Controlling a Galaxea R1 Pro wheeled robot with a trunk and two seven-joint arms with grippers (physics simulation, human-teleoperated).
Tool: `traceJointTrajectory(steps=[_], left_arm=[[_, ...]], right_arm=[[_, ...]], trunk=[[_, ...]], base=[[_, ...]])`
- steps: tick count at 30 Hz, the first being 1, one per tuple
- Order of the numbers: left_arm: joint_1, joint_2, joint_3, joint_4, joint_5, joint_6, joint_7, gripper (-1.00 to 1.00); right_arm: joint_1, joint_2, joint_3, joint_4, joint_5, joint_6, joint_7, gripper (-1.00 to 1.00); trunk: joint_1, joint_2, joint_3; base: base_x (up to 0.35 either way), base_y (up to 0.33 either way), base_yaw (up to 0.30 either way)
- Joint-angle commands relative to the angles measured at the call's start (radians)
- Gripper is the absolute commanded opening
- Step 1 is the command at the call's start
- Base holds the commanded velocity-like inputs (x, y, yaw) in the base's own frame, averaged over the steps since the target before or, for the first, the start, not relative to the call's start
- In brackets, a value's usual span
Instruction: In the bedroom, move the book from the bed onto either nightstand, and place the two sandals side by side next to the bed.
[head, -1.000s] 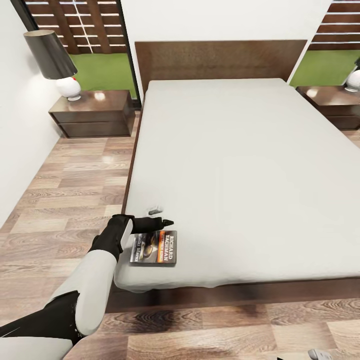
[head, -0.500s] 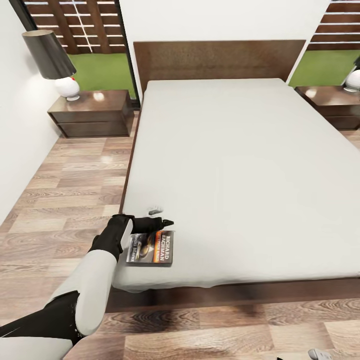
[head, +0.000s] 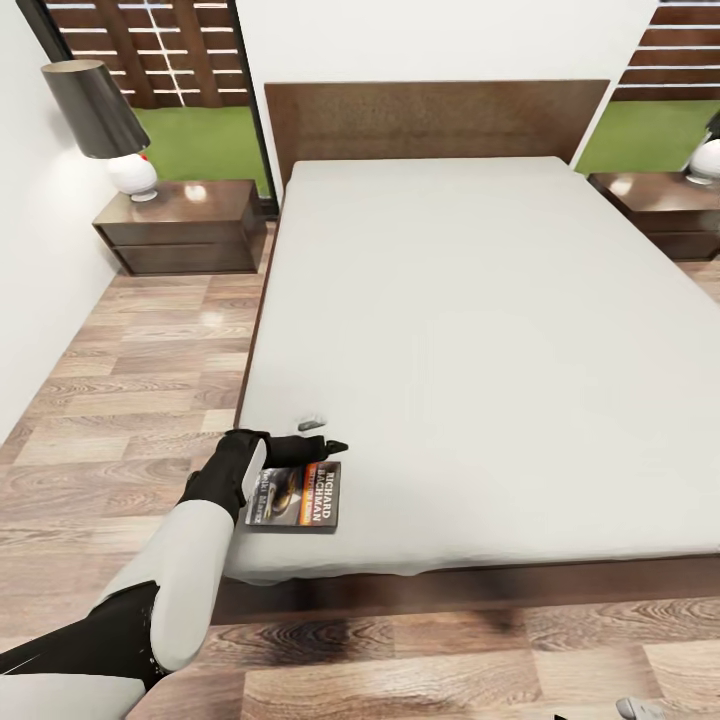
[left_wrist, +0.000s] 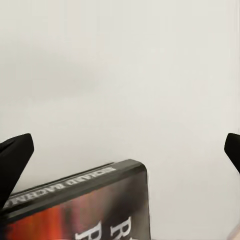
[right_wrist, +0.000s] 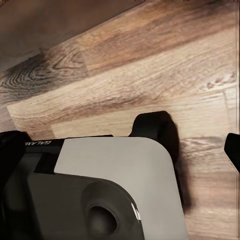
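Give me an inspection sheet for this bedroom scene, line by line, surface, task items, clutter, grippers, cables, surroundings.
Surface: bed, plain grey mattress, dark wooden frame.
Job's things: book lying flat near the mattress's front left corner; nightstand left of the bed, another at the right; sandals: nothing seen.
Clutter: lamp on the left nightstand.
Grippers: left gripper open, over the book's far edge; right: fingertips apart over the floor.
Cables: nothing seen.
Surroundings: wood-plank floor, white walls, windows.

Left arm extended forward and slightly inward in head view: white forearm, black wrist. Left gripper (head: 322, 432) at near-left corner of mattress level, 2 fingers spread wide apart, nothing between them. Left wrist view: black fingertips (left_wrist: 14, 157) at opposite frame edges. Right gripper: dark fingertip (right_wrist: 233, 150) at frame edge, spacing unclear.
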Motion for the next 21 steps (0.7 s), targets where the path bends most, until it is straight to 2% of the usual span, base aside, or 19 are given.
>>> traceJointTrajectory(steps=[1, 5, 14, 21], left_arm=[[0.0, -0.002, 0.007, 0.022, -0.013, 0.007, -0.007, 1.0], [0.0, -0.002, 0.007, 0.023, -0.013, 0.007, -0.007, 1.0], [0.0, -0.002, 0.007, 0.023, -0.012, 0.006, -0.007, 1.0], [0.0, -0.002, 0.007, 0.023, -0.012, 0.007, -0.008, 1.0]], right_arm=[[0.0, 0.0, 0.009, 0.0, -0.006, -0.003, 0.002, 1.0], [0.0, 0.0, 0.009, 0.0, -0.006, -0.003, 0.002, 1.0], [0.0, 0.0, 0.008, 0.0, -0.006, -0.003, 0.002, 1.0], [0.0, 0.0, 0.008, 0.0, -0.006, -0.003, 0.002, 1.0]], trunk=[[0.0, 0.0, -0.001], [0.0, 0.0, -0.001], [0.0, 0.0, -0.001], [0.0, 0.0, -0.001]], base=[[0.0, -0.196, 0.0], [0.0, -0.134, 0.0], [0.0, -0.011, 0.0], [-0.163, 0.0, 0.0]])
